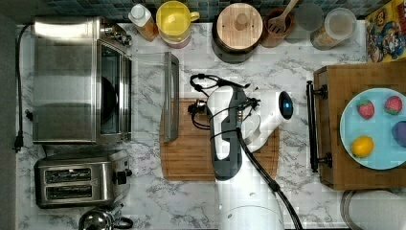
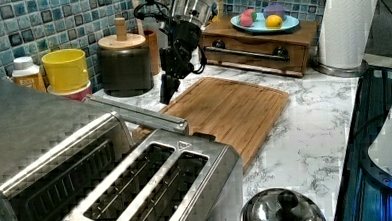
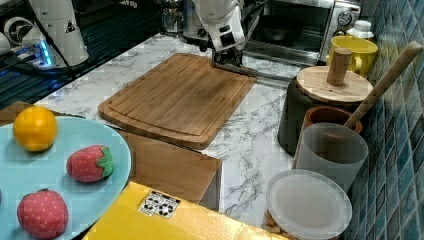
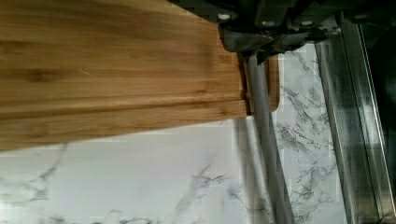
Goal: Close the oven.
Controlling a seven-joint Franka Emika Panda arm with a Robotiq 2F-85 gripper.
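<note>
The boxy stainless-steel toaster oven [image 1: 79,79] stands at the top view's left, glass door dropped open; the black gripper [image 2: 167,91] hangs near its bar handle [image 1: 171,96], finger state indiscernible.

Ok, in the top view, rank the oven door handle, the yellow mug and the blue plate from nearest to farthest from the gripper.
1. Oven door handle, just to the top view's left of the gripper.
2. Yellow mug, at the back by the tiles.
3. Blue plate, far on the top view's right.
</note>
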